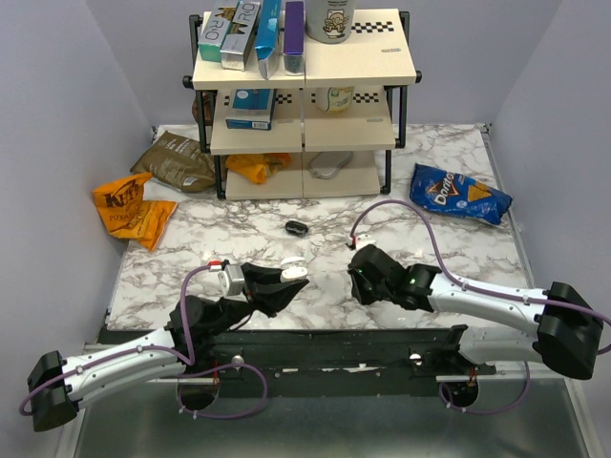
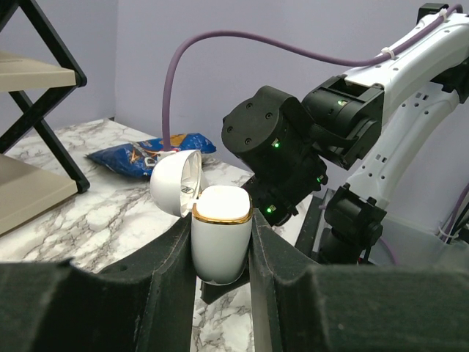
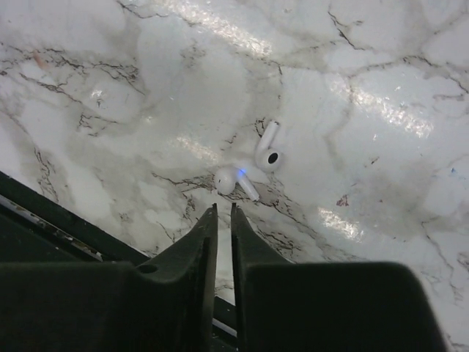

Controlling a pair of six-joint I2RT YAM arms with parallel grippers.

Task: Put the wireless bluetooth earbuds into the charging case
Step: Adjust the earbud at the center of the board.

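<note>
The charging case (image 2: pixel 218 242) here is white with a gold rim, its lid (image 2: pixel 176 182) hinged open to the left. My left gripper (image 2: pixel 220 220) is shut on its body and holds it upright high above the table; the top view shows the case (image 1: pixel 295 272) at the left gripper (image 1: pixel 284 280). Two white stemmed earbuds lie touching on the marble, one (image 3: pixel 268 151) behind the other (image 3: pixel 234 180), which shows a blue light. My right gripper (image 3: pixel 224 208) hangs just short of the nearer bud, its jaws a narrow slit apart with nothing between them. From above, the right gripper (image 1: pixel 357 275) hides the buds.
A small black oval object (image 1: pixel 296 227) lies mid-table. A shelf rack (image 1: pixel 305 114) with boxes stands at the back. A blue chip bag (image 1: pixel 460 195) lies right, orange bags (image 1: pixel 130 208) and a brown bag (image 1: pixel 176 160) left. The two grippers face each other closely.
</note>
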